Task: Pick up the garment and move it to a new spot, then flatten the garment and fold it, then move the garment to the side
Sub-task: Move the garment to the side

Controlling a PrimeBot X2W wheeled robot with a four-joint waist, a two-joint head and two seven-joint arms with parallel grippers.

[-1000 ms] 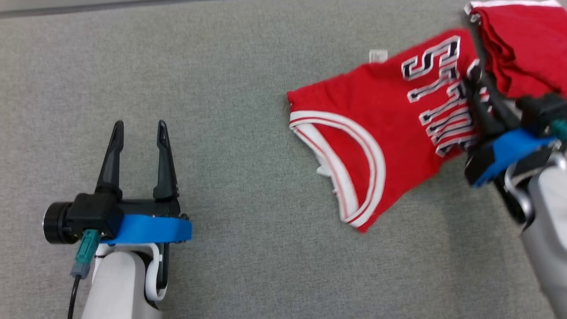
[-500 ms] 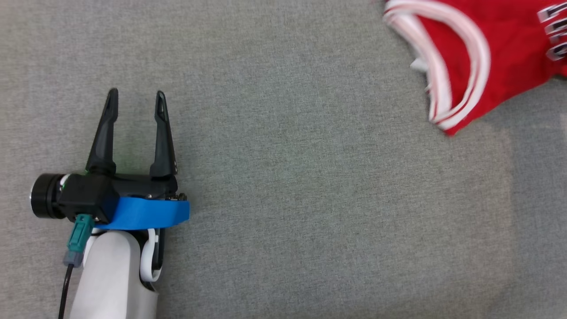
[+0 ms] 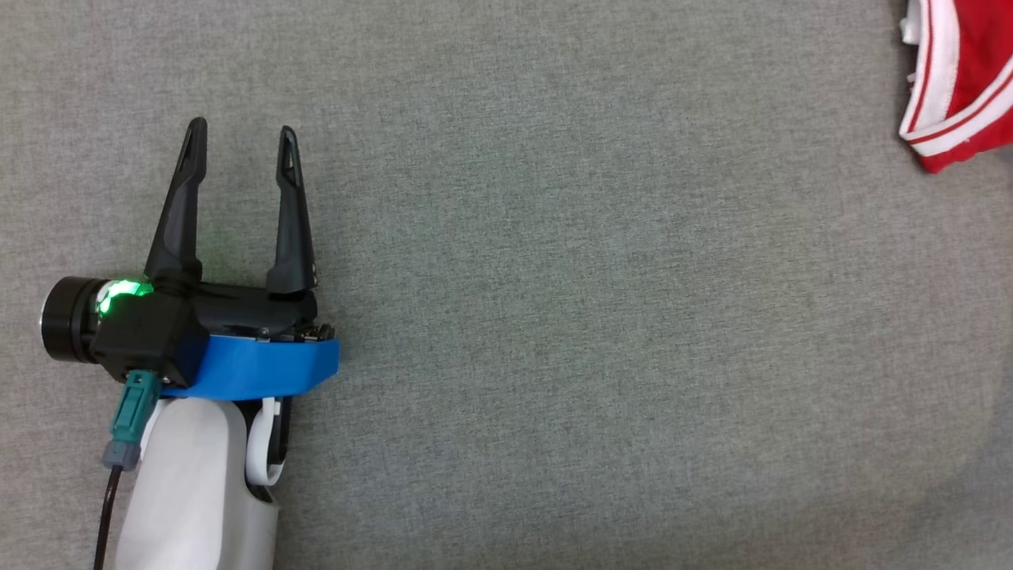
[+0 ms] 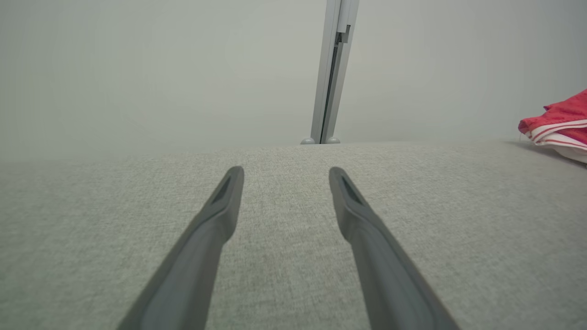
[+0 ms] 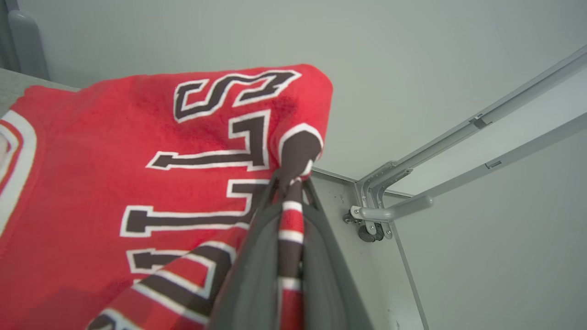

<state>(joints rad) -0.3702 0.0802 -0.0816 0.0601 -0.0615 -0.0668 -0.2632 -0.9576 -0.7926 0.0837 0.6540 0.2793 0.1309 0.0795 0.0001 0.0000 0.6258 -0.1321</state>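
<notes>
You have a matt grey woven cloth surface [image 3: 554, 317], finely rough. At two o'clock the garment [image 3: 981, 47] is soft, slightly fuzzy red cloth with white trim. The left gripper [image 3: 241, 128] has matt dark plastic fingers [image 3: 178, 222]; its forearm shell [image 3: 198, 491] is smooth pale plastic.

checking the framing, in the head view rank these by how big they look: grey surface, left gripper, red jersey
1. grey surface
2. left gripper
3. red jersey, cut off at the frame edge, so its true size is unsure
</notes>
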